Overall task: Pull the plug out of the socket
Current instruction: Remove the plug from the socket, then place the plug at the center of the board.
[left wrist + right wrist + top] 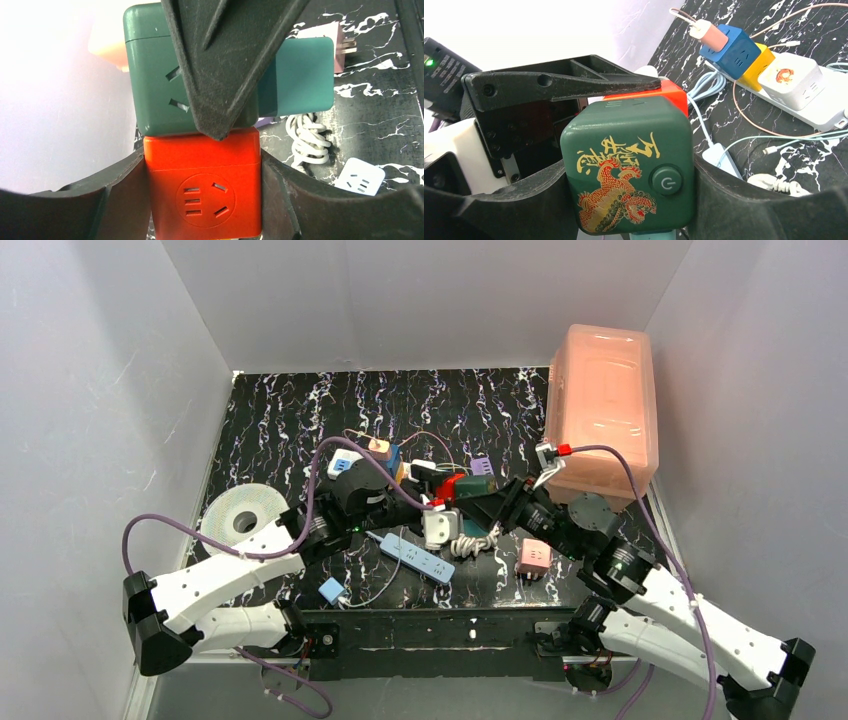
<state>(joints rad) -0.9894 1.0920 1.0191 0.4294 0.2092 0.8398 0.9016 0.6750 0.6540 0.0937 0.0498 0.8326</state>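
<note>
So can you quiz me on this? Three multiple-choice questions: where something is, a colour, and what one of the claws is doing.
1. Where on the table does the pink box stand? A far right corner; B near left corner; C between the arms' bases.
2. What colour is the block in the left gripper? A blue; B orange-red; C white.
3. What is the right gripper doing? A hanging open; B pinching a cable; C clamped on the green cube.
Answers: 1 A, the top view shows it by the right wall at the back. 2 B, the fingers flank an orange-red block. 3 C, its fingers press both sides of that cube.
</note>
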